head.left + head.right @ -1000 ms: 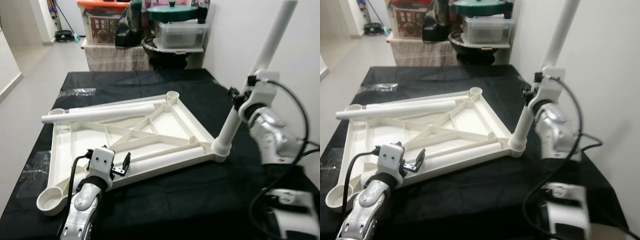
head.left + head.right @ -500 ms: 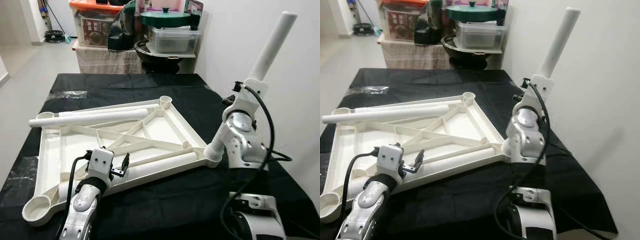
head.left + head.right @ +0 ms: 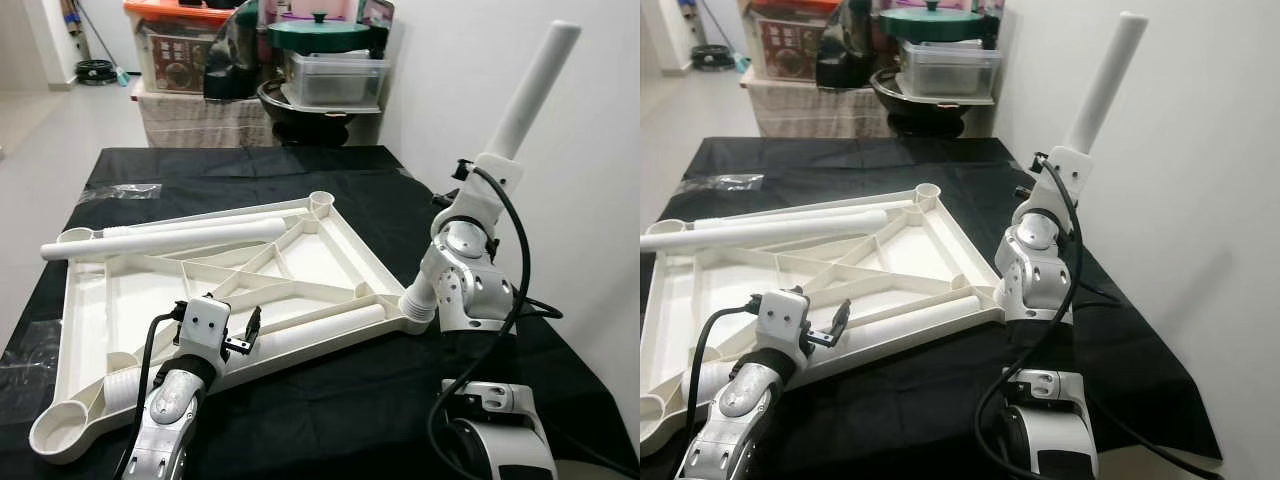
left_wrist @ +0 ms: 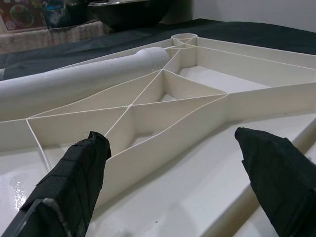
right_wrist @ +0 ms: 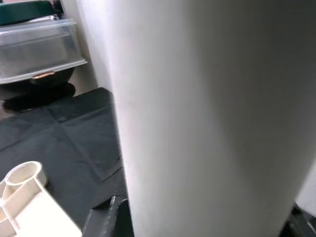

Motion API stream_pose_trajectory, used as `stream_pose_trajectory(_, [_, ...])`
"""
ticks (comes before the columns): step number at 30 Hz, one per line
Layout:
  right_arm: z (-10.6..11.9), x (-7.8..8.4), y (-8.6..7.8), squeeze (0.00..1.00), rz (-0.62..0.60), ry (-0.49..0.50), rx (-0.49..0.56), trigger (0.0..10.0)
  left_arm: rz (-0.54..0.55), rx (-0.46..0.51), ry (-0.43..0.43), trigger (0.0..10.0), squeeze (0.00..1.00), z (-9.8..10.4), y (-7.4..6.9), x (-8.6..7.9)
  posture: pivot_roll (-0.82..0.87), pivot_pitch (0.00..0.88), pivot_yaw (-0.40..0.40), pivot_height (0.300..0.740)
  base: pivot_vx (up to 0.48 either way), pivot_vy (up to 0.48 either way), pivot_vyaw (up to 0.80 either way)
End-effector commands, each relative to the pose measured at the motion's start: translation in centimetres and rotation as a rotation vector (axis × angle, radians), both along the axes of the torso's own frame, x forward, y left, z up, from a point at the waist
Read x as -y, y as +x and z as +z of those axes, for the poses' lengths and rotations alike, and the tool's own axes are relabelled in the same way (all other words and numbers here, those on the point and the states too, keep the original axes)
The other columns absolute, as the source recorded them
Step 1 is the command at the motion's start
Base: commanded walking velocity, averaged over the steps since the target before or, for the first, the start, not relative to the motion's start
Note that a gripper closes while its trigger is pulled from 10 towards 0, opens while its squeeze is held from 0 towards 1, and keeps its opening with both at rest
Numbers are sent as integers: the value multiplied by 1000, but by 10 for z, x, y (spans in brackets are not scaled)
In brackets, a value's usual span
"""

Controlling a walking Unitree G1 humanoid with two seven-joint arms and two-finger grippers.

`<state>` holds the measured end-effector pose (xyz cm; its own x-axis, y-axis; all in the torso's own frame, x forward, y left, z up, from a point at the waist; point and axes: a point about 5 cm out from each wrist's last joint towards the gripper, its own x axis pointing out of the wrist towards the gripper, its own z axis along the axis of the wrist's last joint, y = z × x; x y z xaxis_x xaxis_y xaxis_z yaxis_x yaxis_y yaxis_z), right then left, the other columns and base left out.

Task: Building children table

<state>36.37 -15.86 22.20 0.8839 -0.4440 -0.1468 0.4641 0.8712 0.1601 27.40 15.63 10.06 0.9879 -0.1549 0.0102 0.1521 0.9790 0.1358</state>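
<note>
Black-clothed table [image 3: 330, 180] bears unlabelled white tabletop [image 3: 130, 300]; right claw [image 3: 468, 190] grips leg [image 3: 530, 90].

right gripper [image 3: 478, 190] fingers — hidden behind table leg [image 3: 528, 92] | tabletop [image 3: 330, 255] near-left corner — cut off by edge

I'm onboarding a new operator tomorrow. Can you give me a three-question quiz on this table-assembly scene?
1. True or false: the left claw is open above the tabletop frame.
2. Which claw holds the standing leg? A left, B right.
3. Fill in: the loose leg lies across the frame's ____ edge.

Key: 1 true. 2 B: the right claw grips the standing leg, whose foot sits at the corner socket. 3 far.
</note>
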Motion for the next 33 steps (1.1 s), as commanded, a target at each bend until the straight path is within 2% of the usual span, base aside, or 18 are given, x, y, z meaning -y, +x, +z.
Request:
stream_pose_trajectory(1, [-53, -9, -7, 824, 54, 90, -238, 10000, -2, -37, 13, 10000, 0, -9, -2, 0, -13, 0, -76, 740, 0, 0, 0])
stream_pose_trajectory(2, [-51, -8, -7, 824, 47, 93, -229, 10000, -3, -36, 13, 10000, 0, -8, -2, 1, -13, 0, -76, 740, 0, 0, 0])
stream_pose_trajectory(3, [-49, -7, -7, 1000, 41, 101, -215, 10000, -3, -36, 14, 10000, 0, -8, -2, 1, -12, 0, -74, 740, 0, 0, 0])
stream_pose_trajectory(10, [-42, -4, -8, 1000, 36, 104, -205, 10000, -5, -32, 17, 10000, 0, -7, -1, 0, -9, 0, -75, 740, 0, 0, 0])
stream_pose_trajectory(12, [-26, -2, -10, 1000, 29, 114, -125, 10000, -4, -32, 17, 10000, 0, -7, -2, -1, -9, 0, -76, 740, 0, 0, 0])
stream_pose_trajectory(17, [-5, 4, -13, 1000, 33, 118, -41, 10000, -5, -32, 18, 10000, 0, -8, -2, -1, -12, 0, -74, 740, 0, 0, 0])
stream_pose_trajectory(18, [6, 9, -16, 1000, 35, 103, -2, 10000, -7, -32, 17, 10000, 0, -8, -2, 0, -15, 0, -73, 740, 0, 0, 0])
stream_pose_trajectory(24, [15, 14, -18, 1000, 40, 79, 33, 10000, -9, -31, 17, 10000, 0, -8, -2, 0, -20, 0, -70, 740, 0, 0, 0])
stream_pose_trajectory(25, [23, 23, -18, 1000, 83, 41, 86, 10000, -12, -31, 15, 10000, 0, -8, -1, 1, -24, 0, -66, 740, 0, 0, 0])
stream_pose_trajectory(26, [23, 23, -18, 1000, 83, 41, 86, 10000, -12, -31, 15, 10000, 0, -8, -1, 1, -24, 0, -66, 740, 0, 0, 0])
stream_pose_trajectory(27, [27, 27, -17, 1000, 134, 28, 112, 10000, -13, -31, 15, 10000, 0, -8, -1, 1, -24, 0, -66, 740, 0, 0, 0])
stream_pose_trajectory(31, [27, 27, -17, 1000, 134, 28, 112, 10000, -13, -31, 15, 10000, 0, -8, -1, 1, -24, 0, -66, 740, 0, 0, 0])
stream_pose_trajectory(32, [30, 34, -15, 0, 184, 14, 138, 10000, -14, -30, 15, 10000, 0, -8, 0, 1, -24, 0, -67, 740, 0, 0, 0])
stream_pose_trajectory(33, [30, 34, -15, 0, 184, 14, 138, 10000, -14, -30, 15, 10000, 0, -8, 0, 1, -24, 0, -67, 740, 0, 0, 0])
